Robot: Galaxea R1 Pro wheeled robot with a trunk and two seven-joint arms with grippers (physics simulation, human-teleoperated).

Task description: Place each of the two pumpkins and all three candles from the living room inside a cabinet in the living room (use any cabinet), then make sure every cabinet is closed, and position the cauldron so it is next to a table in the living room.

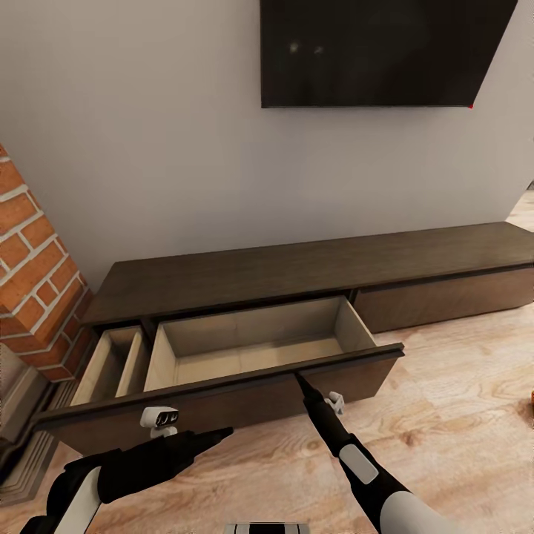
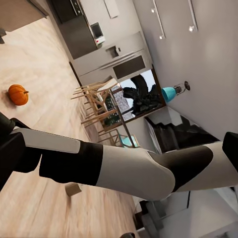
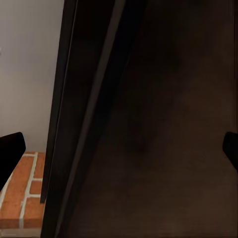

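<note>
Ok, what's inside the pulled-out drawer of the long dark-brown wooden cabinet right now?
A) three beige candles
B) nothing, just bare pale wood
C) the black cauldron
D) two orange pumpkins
B: in the head view the open drawer of the long dark-brown wooden cabinet shows only its pale wood floor and walls, with the right gripper at its front panel.

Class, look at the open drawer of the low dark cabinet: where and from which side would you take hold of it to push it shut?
Take the drawer by its front panel's top edge, coming from the room side, above the floor. The panel is plain with no handle, and it stands pulled out toward the robot, so that edge is the only lip to pinch. The right end effector is already at it.
</note>
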